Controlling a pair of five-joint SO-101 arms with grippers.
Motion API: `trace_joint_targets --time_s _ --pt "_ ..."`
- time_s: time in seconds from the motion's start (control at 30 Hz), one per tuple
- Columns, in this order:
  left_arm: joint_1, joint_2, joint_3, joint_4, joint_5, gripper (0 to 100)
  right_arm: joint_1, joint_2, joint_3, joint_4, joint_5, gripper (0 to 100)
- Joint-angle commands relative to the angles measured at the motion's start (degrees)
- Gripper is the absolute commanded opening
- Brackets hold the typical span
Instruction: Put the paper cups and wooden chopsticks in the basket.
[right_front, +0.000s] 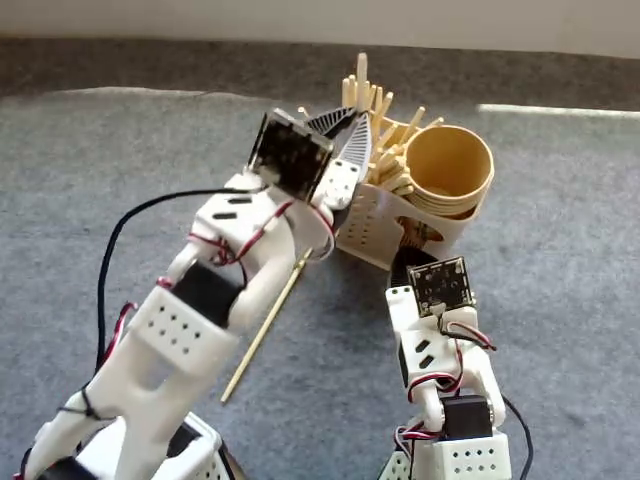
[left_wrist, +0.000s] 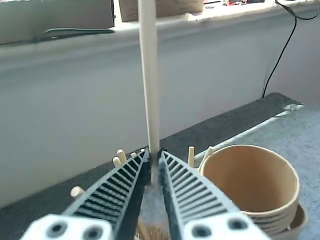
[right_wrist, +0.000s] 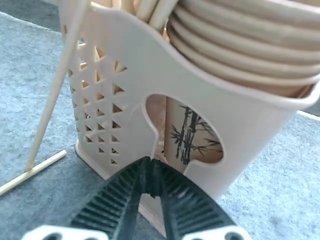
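Note:
A beige plastic basket (right_front: 375, 225) (right_wrist: 125, 100) stands at the far middle of the table. It holds a stack of paper cups (right_front: 450, 165) (left_wrist: 250, 180) (right_wrist: 250, 45) and a bundle of wooden chopsticks (right_front: 385, 170). My left gripper (right_front: 352, 125) (left_wrist: 154, 155) hovers over the basket, shut on one upright chopstick (right_front: 361, 72) (left_wrist: 148, 75). My right gripper (right_front: 407, 262) (right_wrist: 150, 170) is at the basket's near wall, shut on nothing just below the handle cutout. One loose chopstick (right_front: 262, 330) (right_wrist: 32, 172) lies on the table. Another chopstick (right_wrist: 52, 100) leans against the basket's side.
Grey carpet-like cloth (right_front: 560, 300) covers the table, with open room to the left and right of the basket. A black cable (right_front: 110, 260) runs along my left arm. A pale wall (left_wrist: 75, 100) rises behind the table's far edge.

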Motion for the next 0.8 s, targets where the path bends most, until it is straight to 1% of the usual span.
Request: trace_joint_targets --time_s 0.0,0.1,0.2,0.27,0.43,0.53,0.63,0.7,0.77 --pt "-1.8 3.4 -4.9 -1.1 -0.1 1 0.6 -1.1 2.7 -3.0 -0.2 0.5" --pt "-1.8 5.5 -5.1 -0.3 -0.1 3 0.6 -1.1 3.9 -5.6 -0.2 0.5" --pt "-1.8 6.5 -6.5 5.4 -0.1 10 0.6 -1.1 3.9 -5.8 -0.2 0.5" --pt "-1.8 6.7 -8.3 9.8 -0.1 13 0.6 -1.1 3.9 -5.8 -0.2 0.5" --pt "-1.8 6.6 -13.1 18.7 0.0 13 0.6 -1.1 3.9 -5.8 -0.2 0.5" --pt "-1.9 6.7 -16.7 24.1 2.4 13 0.6 -1.1 3.9 -5.8 -0.2 0.5" --pt "-1.9 6.7 -21.3 30.2 2.6 13 0.6 -1.1 3.9 -5.8 -0.2 0.5" --pt "-1.9 6.7 -23.2 32.7 2.7 13 0.6 -1.1 3.9 -5.8 -0.2 0.5" --pt "-2.0 6.7 -23.2 32.9 4.6 13 0.6 -1.1 3.9 -5.8 -0.2 0.5"
